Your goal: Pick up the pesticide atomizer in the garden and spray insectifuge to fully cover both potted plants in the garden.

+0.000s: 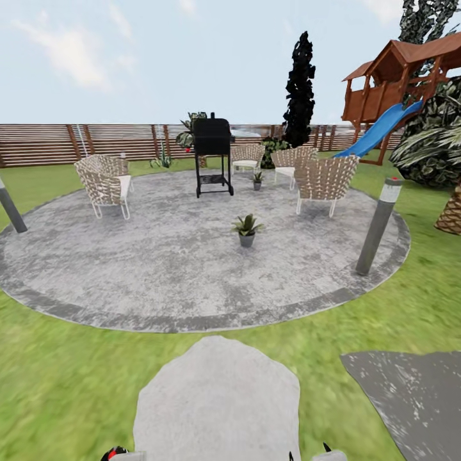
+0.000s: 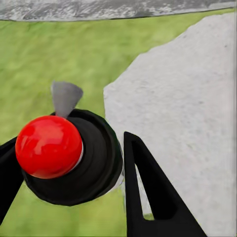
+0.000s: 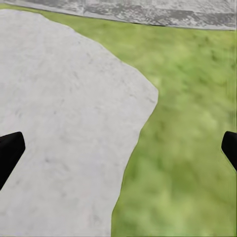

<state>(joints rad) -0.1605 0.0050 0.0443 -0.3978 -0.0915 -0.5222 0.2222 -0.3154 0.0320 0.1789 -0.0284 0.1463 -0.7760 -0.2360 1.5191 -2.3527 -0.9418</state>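
Note:
In the left wrist view my left gripper (image 2: 69,150) is shut on the pesticide atomizer (image 2: 74,163), seen end-on as a round black body with a red ball top and a grey pointed tip. Its red and black top also peeks in at the head view's lower edge (image 1: 113,453). My right gripper (image 3: 118,148) is open and empty over a pale stepping stone (image 3: 64,113) and grass. Two potted plants stand on the round grey patio (image 1: 160,256): the nearer potted plant (image 1: 246,229) in a grey pot near the middle, the farther potted plant (image 1: 257,180) by the chairs.
A black grill (image 1: 212,153) stands at the patio's back, with wicker chairs at left (image 1: 104,182) and right (image 1: 323,180). Grey bollard lights (image 1: 378,227) (image 1: 11,208) mark the patio rim. A stepping stone (image 1: 218,397) lies just ahead, a dark slab (image 1: 410,397) at right, a playset with a blue slide (image 1: 384,125) behind.

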